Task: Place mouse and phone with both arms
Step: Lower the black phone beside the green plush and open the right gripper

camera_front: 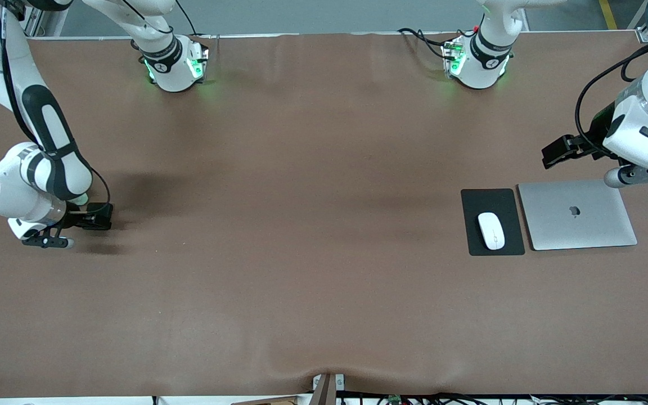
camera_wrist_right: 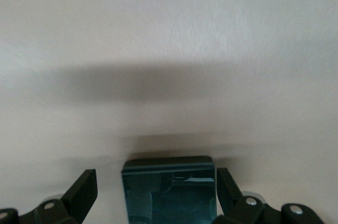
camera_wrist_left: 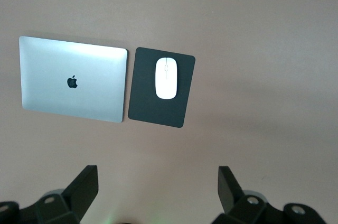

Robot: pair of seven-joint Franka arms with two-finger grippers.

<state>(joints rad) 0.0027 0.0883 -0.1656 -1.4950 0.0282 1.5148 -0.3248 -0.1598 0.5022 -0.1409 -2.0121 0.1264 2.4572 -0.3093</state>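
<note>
The white mouse [camera_front: 491, 230] lies on a black mouse pad [camera_front: 493, 247] toward the left arm's end of the table; it also shows in the left wrist view [camera_wrist_left: 167, 78]. My left gripper [camera_front: 554, 153] is open and empty, up over bare table close to the laptop; its fingers [camera_wrist_left: 84, 184] frame only tabletop. My right gripper [camera_front: 97, 216] is low at the right arm's end of the table. It is open, with its fingers [camera_wrist_right: 84, 184] on either side of the black phone [camera_wrist_right: 169, 189], which lies flat on the table. In the front view the gripper hides part of the phone.
A closed silver laptop [camera_front: 577, 214] lies beside the mouse pad [camera_wrist_left: 148, 108], toward the left arm's end; it also shows in the left wrist view [camera_wrist_left: 74, 78]. The brown table [camera_front: 301, 225] stretches between the two arms.
</note>
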